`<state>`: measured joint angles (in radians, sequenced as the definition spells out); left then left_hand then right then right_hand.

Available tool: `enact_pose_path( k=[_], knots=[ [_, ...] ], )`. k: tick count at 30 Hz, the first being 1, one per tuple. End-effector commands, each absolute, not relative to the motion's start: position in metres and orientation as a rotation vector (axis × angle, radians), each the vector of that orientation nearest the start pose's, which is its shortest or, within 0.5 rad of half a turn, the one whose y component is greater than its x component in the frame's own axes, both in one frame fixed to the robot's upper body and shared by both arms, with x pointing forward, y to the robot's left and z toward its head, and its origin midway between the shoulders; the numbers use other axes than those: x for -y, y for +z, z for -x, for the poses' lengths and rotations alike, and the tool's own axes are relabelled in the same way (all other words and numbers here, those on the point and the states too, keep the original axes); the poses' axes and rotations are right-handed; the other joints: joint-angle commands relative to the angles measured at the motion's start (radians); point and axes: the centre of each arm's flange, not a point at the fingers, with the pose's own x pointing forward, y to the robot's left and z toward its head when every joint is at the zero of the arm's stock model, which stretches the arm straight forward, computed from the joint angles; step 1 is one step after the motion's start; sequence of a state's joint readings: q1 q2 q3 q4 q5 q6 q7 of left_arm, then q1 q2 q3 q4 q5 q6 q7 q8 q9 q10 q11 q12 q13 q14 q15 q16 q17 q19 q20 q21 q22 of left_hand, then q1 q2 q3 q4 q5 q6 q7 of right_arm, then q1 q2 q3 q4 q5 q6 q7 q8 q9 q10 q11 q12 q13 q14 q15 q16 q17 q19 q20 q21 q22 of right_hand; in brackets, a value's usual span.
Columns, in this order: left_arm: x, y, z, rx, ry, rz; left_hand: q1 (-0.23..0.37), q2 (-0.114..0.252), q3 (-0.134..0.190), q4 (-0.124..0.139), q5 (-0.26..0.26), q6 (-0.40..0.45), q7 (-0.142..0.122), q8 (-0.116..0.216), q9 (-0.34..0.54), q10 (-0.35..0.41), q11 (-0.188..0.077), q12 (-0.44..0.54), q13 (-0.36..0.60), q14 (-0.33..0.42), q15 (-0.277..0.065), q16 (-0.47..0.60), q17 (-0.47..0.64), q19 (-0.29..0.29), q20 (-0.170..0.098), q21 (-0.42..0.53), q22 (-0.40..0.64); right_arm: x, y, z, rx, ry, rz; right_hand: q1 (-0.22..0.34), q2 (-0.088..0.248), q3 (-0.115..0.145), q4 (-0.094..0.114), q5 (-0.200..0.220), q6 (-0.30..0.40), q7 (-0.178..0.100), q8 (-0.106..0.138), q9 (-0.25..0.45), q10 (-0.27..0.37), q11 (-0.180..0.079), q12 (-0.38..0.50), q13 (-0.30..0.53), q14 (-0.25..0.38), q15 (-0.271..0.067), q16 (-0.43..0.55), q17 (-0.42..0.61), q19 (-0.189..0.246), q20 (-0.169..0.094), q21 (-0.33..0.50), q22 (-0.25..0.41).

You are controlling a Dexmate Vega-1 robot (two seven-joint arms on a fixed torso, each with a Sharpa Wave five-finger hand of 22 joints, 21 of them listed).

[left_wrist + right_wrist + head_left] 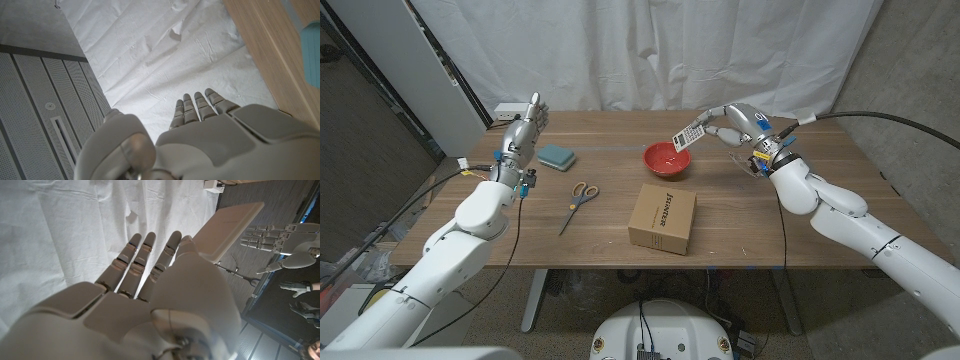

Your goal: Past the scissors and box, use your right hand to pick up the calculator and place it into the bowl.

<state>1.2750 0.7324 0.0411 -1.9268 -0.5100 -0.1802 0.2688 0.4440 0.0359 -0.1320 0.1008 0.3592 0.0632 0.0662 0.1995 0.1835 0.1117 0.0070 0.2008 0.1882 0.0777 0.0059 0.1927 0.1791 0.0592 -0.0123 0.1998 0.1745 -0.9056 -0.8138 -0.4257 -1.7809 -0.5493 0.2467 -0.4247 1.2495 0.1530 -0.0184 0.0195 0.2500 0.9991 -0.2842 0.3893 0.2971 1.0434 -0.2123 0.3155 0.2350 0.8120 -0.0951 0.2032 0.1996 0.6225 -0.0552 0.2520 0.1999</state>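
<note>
Nearest the robot, a closed cardboard box (663,219) sits on the wooden table (770,225), with a pair of scissors (579,203) lying to its left. Both lie untouched, on the near side of where the work is happening, as the task describes.

Beyond them, a red bowl (666,159) stands near the table's middle. Just above and to the right of its rim, the right hand (732,125) holds the calculator (687,136), pinched at one end between thumb and fingers so that it tilts down toward the bowl. That tilt suggests the calculator is about to be lowered or dropped in; it is not yet inside.

At the far left, the left hand (521,133) points forward, about level, and holds nothing, its fingers straight and close together, seemingly parked out of the way. A teal sponge (557,157) lies just beside it. A white curtain (650,50) hangs behind the table.
</note>
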Motion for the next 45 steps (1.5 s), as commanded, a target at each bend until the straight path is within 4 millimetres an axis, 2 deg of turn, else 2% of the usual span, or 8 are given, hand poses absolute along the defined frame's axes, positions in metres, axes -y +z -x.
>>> enact_pose_path(
  k=[1, 6, 13, 30, 37, 45],
  knots=[
    [-0.342, 0.008, -0.502, 0.753, 0.010, -0.145, 0.009, 0.007, -0.012, 0.000, 0.001, 0.009, 0.002, -0.001, 0.006, 0.009, 0.001, 0.002, 0.003, -0.001, 0.006, -0.003, 0.005, -0.002, -0.001, -0.001, 0.005, 0.213, 0.058, -0.541, 1.199, -0.099, 1.199, -0.003, 0.003, 0.006, 0.000, 0.000, 0.065, 0.064, -0.001, 0.006, 0.005, 0.003, -0.002, 0.001, 0.013, -0.126, -0.004, 0.003, 0.010, -0.129, -0.002, 0.004],
    [-0.342, 0.005, -0.504, 0.748, 0.001, -0.136, 0.010, 0.007, -0.013, 0.000, 0.001, 0.008, 0.002, -0.001, 0.006, 0.009, 0.001, 0.002, 0.003, -0.001, 0.007, -0.003, 0.005, -0.002, -0.002, -0.001, 0.005, 0.205, 0.064, -0.551, 1.194, -0.096, 1.207, -0.003, 0.003, 0.006, 0.001, -0.001, 0.064, 0.064, -0.001, 0.007, 0.004, 0.003, -0.003, 0.002, 0.013, -0.126, -0.004, 0.002, 0.010, -0.128, -0.002, 0.004],
    [-0.342, 0.003, -0.507, 0.747, -0.008, -0.126, 0.010, 0.008, -0.014, 0.000, 0.001, 0.010, 0.001, -0.001, 0.006, 0.008, 0.003, 0.002, 0.003, 0.000, 0.007, -0.003, 0.005, -0.002, -0.001, -0.001, 0.005, 0.207, 0.066, -0.564, 1.169, -0.113, 1.211, -0.003, 0.004, 0.008, 0.001, -0.001, 0.064, 0.064, -0.002, 0.009, 0.003, 0.003, -0.004, 0.002, 0.015, -0.126, -0.003, 0.002, 0.010, -0.128, -0.003, 0.004],
    [-0.342, 0.013, -0.513, 0.764, -0.023, -0.144, 0.013, 0.010, -0.017, -0.001, 0.000, 0.011, 0.001, 0.000, 0.006, 0.009, 0.002, 0.002, 0.003, 0.002, 0.007, -0.002, 0.005, -0.002, -0.001, 0.000, 0.005, 0.194, 0.064, -0.595, 1.123, -0.142, 1.175, -0.004, 0.003, 0.010, 0.002, -0.003, 0.062, 0.064, -0.003, 0.010, 0.005, 0.004, -0.004, 0.003, 0.017, -0.126, -0.004, 0.001, 0.010, -0.128, -0.004, 0.004],
    [-0.342, 0.009, -0.518, 0.748, -0.023, -0.134, 0.014, 0.010, -0.018, -0.001, 0.000, 0.011, -0.001, 0.000, 0.006, 0.012, 0.005, 0.003, 0.003, 0.002, 0.007, -0.002, 0.005, -0.002, -0.001, -0.001, 0.005, 0.183, 0.064, -0.602, 1.122, -0.148, 1.235, -0.006, 0.003, 0.010, 0.003, -0.004, 0.063, 0.063, -0.004, 0.011, 0.004, 0.003, -0.005, 0.003, 0.017, -0.124, -0.004, 0.000, 0.012, -0.127, -0.004, 0.004],
    [-0.341, 0.010, -0.517, 0.744, -0.025, -0.148, 0.015, 0.011, -0.019, -0.001, 0.000, 0.011, 0.000, 0.000, 0.006, 0.011, 0.004, 0.003, 0.003, 0.003, 0.008, -0.002, 0.005, -0.002, -0.001, -0.001, 0.005, 0.182, 0.064, -0.610, 1.111, -0.141, 1.239, -0.005, 0.003, 0.012, 0.003, -0.004, 0.063, 0.064, -0.006, 0.010, 0.002, 0.003, -0.006, 0.003, 0.017, -0.125, -0.005, 0.000, 0.012, -0.127, -0.005, 0.004]
  ],
)
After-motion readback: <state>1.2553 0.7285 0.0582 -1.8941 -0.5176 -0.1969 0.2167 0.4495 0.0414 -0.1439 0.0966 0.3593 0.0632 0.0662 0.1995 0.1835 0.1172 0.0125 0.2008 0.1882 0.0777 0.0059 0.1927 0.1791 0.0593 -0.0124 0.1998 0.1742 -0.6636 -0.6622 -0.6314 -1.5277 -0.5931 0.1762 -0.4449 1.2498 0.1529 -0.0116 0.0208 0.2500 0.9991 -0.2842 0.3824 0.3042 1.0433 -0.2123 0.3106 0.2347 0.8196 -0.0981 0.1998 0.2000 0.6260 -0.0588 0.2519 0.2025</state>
